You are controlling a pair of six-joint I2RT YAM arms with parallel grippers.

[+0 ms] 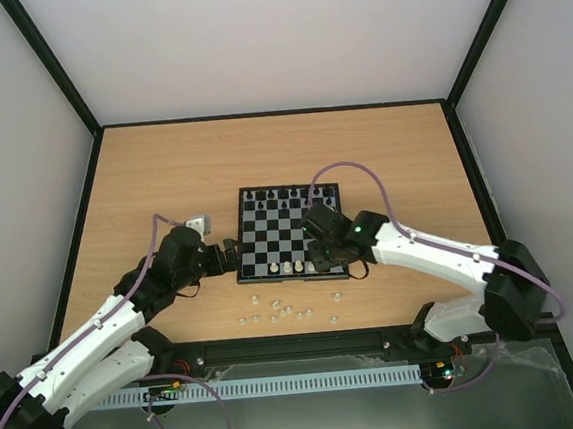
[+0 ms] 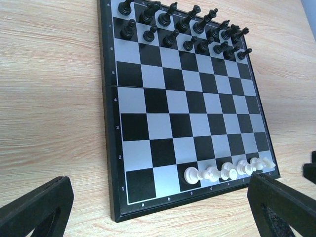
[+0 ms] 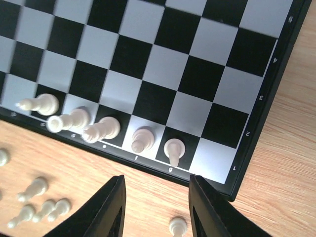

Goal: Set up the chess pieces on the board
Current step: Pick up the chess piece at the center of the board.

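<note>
The right claw [image 3: 156, 190] is hanging over the near edge of the board [image 3: 197, 74], its jaws standing partly apart and gripping nothing. Just ahead, five white pieces [image 3: 101, 129] are standing on the near row, squares c to g, each upright with its long axis pointing straight up. The loose pieces [image 3: 34, 188] are lying scattered on the table [image 3: 291, 148] just in front, so roughly a third looks done. The left claw [image 2: 158, 190] is hovering wide open and empty by the board's left side. Black pieces [image 2: 187, 34] are filling the far rows.

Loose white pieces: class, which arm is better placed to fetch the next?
Right, probably: the right pincer hangs at the board's near edge, loose pieces beside it; the left pincer faces the board's side.
</note>
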